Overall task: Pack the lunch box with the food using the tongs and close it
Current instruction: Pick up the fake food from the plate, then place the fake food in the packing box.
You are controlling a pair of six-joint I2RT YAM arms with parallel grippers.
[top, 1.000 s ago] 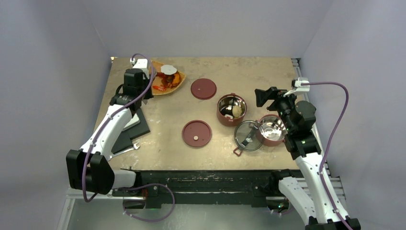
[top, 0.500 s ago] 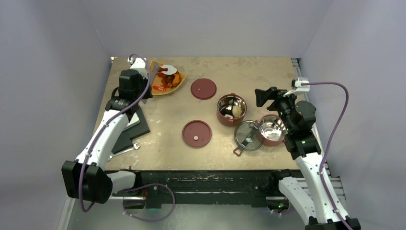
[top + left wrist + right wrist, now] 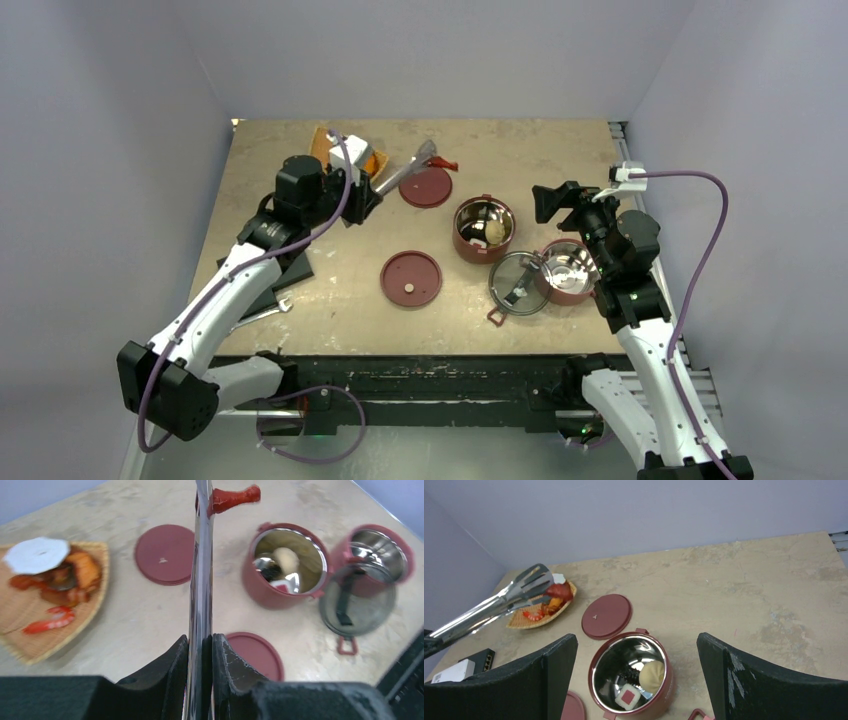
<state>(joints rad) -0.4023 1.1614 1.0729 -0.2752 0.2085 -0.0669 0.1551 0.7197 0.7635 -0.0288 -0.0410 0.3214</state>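
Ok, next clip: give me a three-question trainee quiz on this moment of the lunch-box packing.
1. True or false: the tongs clamped in the left gripper carry a red food piece at their tip.
2. Which bowl has food in it? A: the bowl nearer the orange tray; B: the other bowl; C: both.
3. Fill in: the right gripper is ___.
Key: 1 true; 2 A; 3 open.
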